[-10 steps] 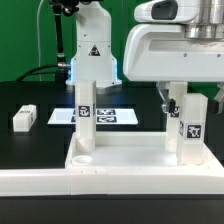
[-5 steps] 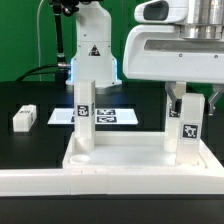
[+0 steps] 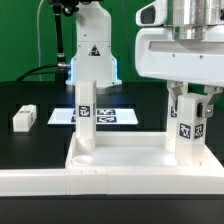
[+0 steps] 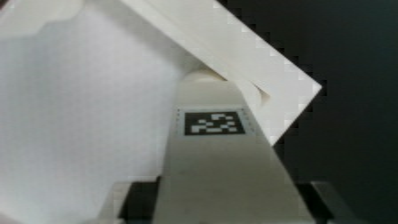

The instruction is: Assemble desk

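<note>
At the exterior view's far left, on the black counter [image 3: 30, 145], a loose leg [image 3: 24, 117] lies on its side, well apart from the rest, with its long axis roughly level. In the middle, the desk top [image 3: 125, 152] lies flat, its long axis running across the view from left to right and its raised rim facing up. A white strip along the picture's lower edge blends with its front, so where one ends and the other begins is hard to tell. In its left corner a standing leg [image 3: 85, 125] points straight up, tag facing the camera. Behind it the marker board [image 3: 120, 116] lies flat, partly hidden by that leg. In the right corner stands the gripped leg [image 3: 188, 135], also vertical. The end effector [image 3: 188, 98] pinches its top from both sides, and the bulky white wrist housing above covers whatever lies behind. In the wrist view this leg [image 4: 217, 170] runs away lengthwise between the dark fingers [image 4: 128, 205], which are cut off at the frame edge. Its far end meets the desk top [image 4: 89, 110], but the joint is too blurred to make out.
</note>
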Motion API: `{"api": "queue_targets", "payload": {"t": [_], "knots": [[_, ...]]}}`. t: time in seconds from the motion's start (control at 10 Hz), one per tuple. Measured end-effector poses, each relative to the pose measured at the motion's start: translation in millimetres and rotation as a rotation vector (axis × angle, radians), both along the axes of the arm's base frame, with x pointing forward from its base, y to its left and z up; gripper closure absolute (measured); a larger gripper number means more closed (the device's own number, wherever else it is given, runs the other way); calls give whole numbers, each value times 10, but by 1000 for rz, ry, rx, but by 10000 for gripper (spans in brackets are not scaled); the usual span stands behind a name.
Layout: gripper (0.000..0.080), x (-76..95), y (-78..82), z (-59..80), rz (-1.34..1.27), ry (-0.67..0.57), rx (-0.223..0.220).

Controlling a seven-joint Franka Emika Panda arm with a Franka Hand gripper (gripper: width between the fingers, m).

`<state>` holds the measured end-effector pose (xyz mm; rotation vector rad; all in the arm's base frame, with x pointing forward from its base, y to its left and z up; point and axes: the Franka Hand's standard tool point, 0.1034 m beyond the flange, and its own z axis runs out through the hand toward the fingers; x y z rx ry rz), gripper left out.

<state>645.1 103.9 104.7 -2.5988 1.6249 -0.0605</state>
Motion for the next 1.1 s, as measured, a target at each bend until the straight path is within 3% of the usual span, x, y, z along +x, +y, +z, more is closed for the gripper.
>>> {"api": "queue_targets", "payload": {"t": [0.1,0.5,0.7,0.9,1.1], "knots": [[511,-25,-37,2,-58,-10,26],[509,-26,-12,0,-302,3,45],[509,-18,31,-8,-594,-7,71],[509,1,56,3,-872,-82,115],[501,31,161,15,-940,-165,181]]}}
